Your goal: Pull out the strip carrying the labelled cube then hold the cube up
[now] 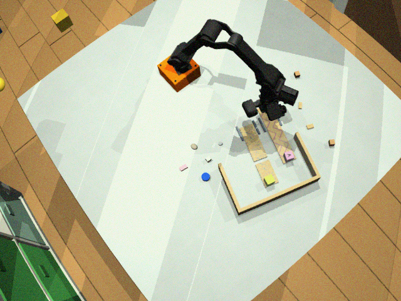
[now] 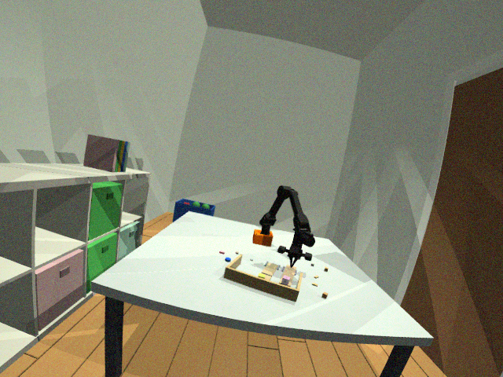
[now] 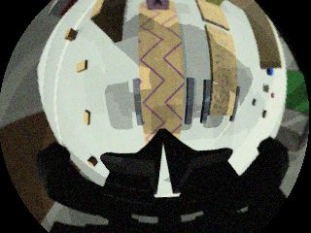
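A strip with purple zigzags [image 1: 275, 132] [image 3: 162, 68] is in one piece. The pink cube labelled A [image 1: 289, 155] [image 2: 285, 279] [image 3: 157, 3] sits on its far end. The other strip is in two parts with a gap between: a speckled near piece [image 1: 254, 142] [image 3: 224, 73] and a far piece [image 1: 265, 167] [image 3: 214, 14]. A yellow-green cube [image 1: 269, 179] [image 2: 262, 275] sits on the far piece. My gripper [image 2: 292, 265] [image 3: 162, 131] is shut and empty, its tips over the near end of the zigzag strip; contact cannot be told. The top view hides the fingertips.
A three-sided wooden wall [image 1: 278, 195] [image 2: 259, 283] surrounds the cubes' end. Grey rails [image 1: 262, 124] [image 3: 190, 101] flank the strips' near parts. A blue disc [image 1: 205, 177], a pink block [image 1: 183, 167] and pebbles lie on one side, small wooden blocks [image 1: 331, 142] [image 3: 82, 65] on the other.
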`<state>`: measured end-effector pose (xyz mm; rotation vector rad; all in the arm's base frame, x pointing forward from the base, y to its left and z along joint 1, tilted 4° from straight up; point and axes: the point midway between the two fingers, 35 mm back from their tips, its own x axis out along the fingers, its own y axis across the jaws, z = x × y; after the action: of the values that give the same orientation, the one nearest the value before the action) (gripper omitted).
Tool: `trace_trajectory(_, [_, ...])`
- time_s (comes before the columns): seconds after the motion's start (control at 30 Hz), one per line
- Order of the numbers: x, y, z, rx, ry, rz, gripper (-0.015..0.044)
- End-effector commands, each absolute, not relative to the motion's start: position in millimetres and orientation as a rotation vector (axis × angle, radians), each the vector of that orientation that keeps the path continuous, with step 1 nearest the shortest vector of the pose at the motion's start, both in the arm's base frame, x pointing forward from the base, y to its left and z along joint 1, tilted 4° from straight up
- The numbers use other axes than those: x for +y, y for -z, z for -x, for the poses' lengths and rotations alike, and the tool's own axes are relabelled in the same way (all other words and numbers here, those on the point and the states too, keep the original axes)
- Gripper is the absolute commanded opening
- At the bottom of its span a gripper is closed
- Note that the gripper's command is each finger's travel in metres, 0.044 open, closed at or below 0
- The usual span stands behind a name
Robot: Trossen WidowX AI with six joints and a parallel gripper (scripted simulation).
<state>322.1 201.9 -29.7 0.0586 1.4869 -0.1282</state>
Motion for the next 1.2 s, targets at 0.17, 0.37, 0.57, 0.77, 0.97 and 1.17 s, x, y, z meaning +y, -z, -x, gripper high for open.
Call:
trace_trajectory(0.17, [204.2, 37.2, -299.5, 1.516, 0.127, -0.048, 0.0])
trace_trajectory(0.37, [205.2, 37.8, -291.1, 1.517, 0.127, -0.048, 0.0])
trace_trajectory(0.57, [206.2, 38.4, -282.6, 1.518, 0.127, -0.048, 0.0])
trace_trajectory(0.77, [207.3, 39.0, -274.0, 1.519, 0.127, -0.048, 0.0])
trace_trajectory(0.97, [208.3, 39.6, -265.3, 1.52, 0.127, -0.048, 0.0])
trace_trajectory(1.17, [209.4, 40.2, -256.6, 1.521, 0.126, -0.049, 0.0])
